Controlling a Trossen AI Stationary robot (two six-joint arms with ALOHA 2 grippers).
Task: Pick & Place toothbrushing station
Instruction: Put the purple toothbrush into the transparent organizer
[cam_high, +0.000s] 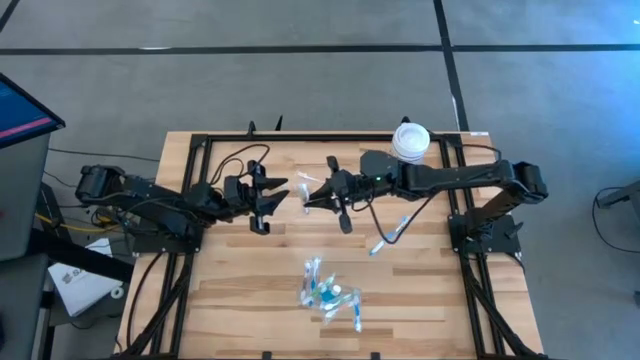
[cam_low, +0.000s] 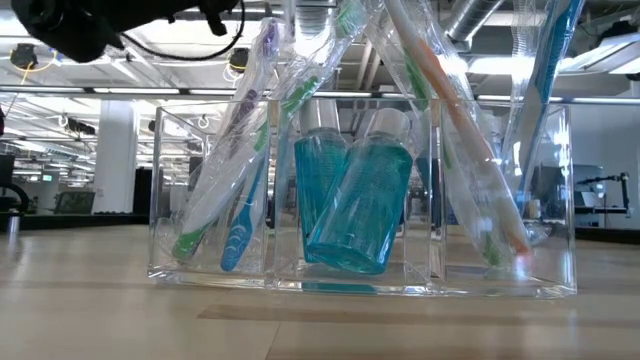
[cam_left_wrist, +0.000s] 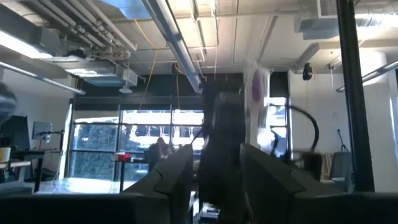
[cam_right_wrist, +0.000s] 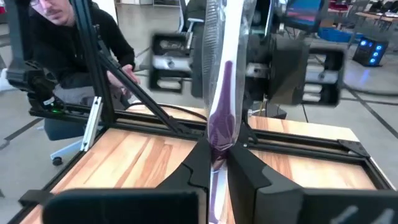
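The right gripper (cam_right_wrist: 211, 163) is pinching a wrapped purple toothbrush (cam_right_wrist: 221, 118) between nearly closed fingers, the brush standing up out of the grip in its clear wrapper. Seen from above, this gripper (cam_high: 312, 197) is hanging over the middle of the table (cam_high: 230, 290), facing the left gripper (cam_high: 272, 195) close beside it. The left gripper's fingers (cam_left_wrist: 171, 180) are standing partly apart with nothing clamped between them; just ahead of them, the dark bulk of the other arm and the pale wrapped brush (cam_left_wrist: 256, 93) are blocking its wrist camera's outlook.

Nearer the front edge than both grippers, the clear tray (cam_high: 327, 295) is sitting on the wood. From table height, the tray (cam_low: 555, 200) is holding toothbrushes (cam_low: 235, 220) leaning in its side compartments and two teal bottles (cam_low: 360, 205) tilting in the middle one. Another wrapped brush (cam_high: 392, 234) is lying on the table under the right arm. A white tub (cam_high: 410, 139) is standing behind that arm, near the back edge.

Beyond the table, a person in dark clothing (cam_right_wrist: 62, 43) is leaning near the frame, and an open hall with ceiling ducts is stretching behind.
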